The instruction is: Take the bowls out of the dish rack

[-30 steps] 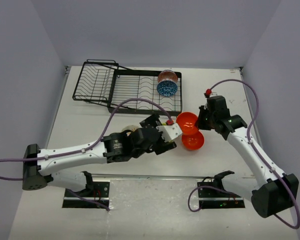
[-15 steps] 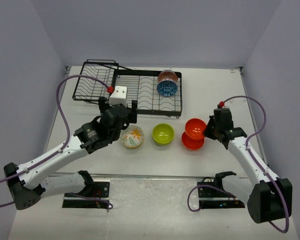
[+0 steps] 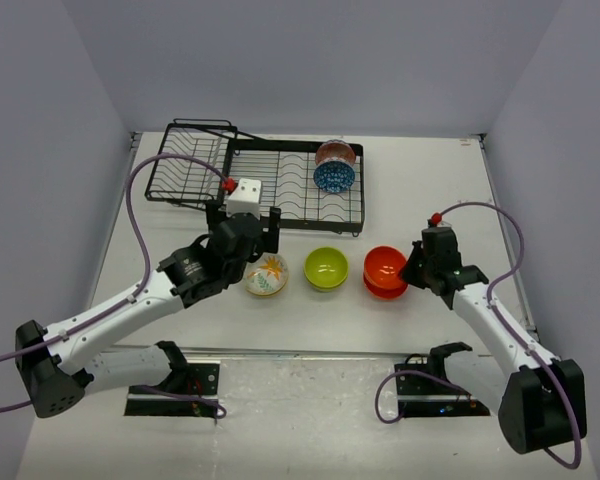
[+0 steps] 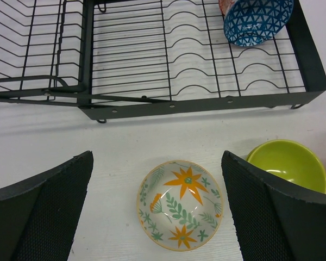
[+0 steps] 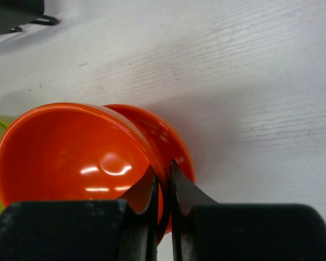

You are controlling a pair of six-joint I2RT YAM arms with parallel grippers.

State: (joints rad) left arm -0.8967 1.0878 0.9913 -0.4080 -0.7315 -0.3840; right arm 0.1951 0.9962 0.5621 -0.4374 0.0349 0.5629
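The black wire dish rack stands at the back; it also shows in the left wrist view. A blue speckled bowl leans in its right end, with a pinkish-brown bowl behind it. On the table in front stand a floral bowl, a lime green bowl and an orange-red bowl resting in a second orange-red one. My left gripper is open and empty above the floral bowl. My right gripper is shut on the upper orange-red bowl's rim.
The rack's smaller angled basket section sits at the back left. Purple cables loop over both arms. Grey walls close in the table on three sides. The green bowl lies just right of my left gripper's right finger.
My left arm drew back from the table's middle, leaving the green bowl standing, and now hovers over the floral bowl. My right gripper lowered the tilted orange-red bowl into the other orange-red bowl.
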